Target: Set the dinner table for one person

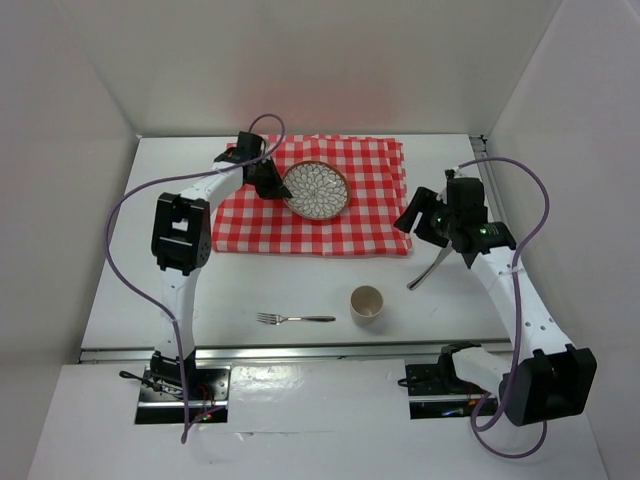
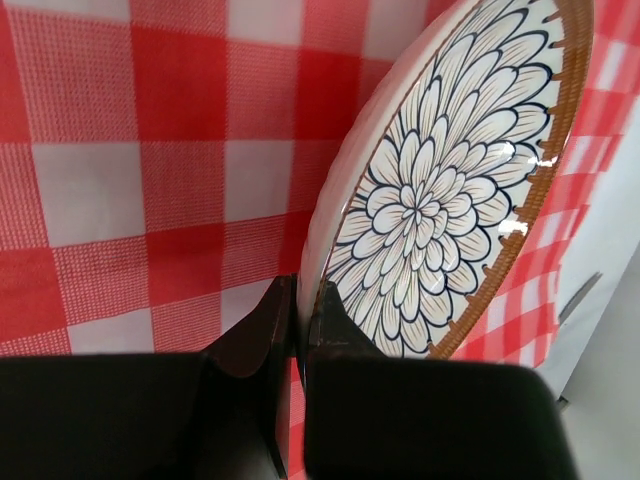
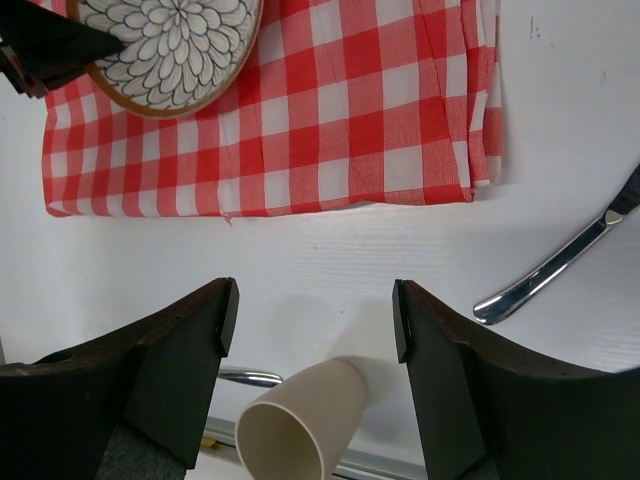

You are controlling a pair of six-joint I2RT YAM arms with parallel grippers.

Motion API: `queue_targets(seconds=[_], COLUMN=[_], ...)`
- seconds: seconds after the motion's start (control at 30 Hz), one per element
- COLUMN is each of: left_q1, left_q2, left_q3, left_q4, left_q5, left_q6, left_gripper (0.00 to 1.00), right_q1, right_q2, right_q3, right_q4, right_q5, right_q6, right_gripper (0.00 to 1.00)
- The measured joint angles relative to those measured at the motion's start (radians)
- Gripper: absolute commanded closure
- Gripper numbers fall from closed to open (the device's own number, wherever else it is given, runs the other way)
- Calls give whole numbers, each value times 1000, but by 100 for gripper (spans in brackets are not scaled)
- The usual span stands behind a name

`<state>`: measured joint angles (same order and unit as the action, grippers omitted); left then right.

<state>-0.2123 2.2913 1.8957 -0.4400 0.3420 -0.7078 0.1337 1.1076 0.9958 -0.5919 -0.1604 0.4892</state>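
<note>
Table (image 1: 300,290), left claw (image 2: 302,298) pinching plate (image 2: 430,210), seemingly tilted

Cloth (image 1: 360,215), red-white checked; floral plate (image 1: 315,189), tilted over it; fork (image 1: 295,319) left of cream cup (image 1: 367,303); knife (image 1: 428,272) right of cloth.

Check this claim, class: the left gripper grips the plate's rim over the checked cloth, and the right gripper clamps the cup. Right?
No: the right gripper is open and empty; the cup stands free on the dinner table, as the right wrist view shows.
</note>
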Motion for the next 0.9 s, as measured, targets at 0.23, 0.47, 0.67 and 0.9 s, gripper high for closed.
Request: queue_targets(seconds=[0.23,0.47,0.67,0.9], left_q1=[1,0,0,0], left_q2=[19,18,-47,-346], left_q3=[0,10,10,9], left_q4=[-14,-35,-103,-143], left_q5=[24,10,-50,-130], left_q6=[-33,-50,-31,6], left_gripper=[15,0,0,0], right_q1=[-2,3,129,369], right_q2=[-14,-15,-29,-70], right_q3=[0,1,-13,-121], right_q4=[-19,-72,-132,-182], right_q5=[-1,-53,-87,-76], right_q6=[-1,-43,-48,64], right_gripper=[24,15,13,23])
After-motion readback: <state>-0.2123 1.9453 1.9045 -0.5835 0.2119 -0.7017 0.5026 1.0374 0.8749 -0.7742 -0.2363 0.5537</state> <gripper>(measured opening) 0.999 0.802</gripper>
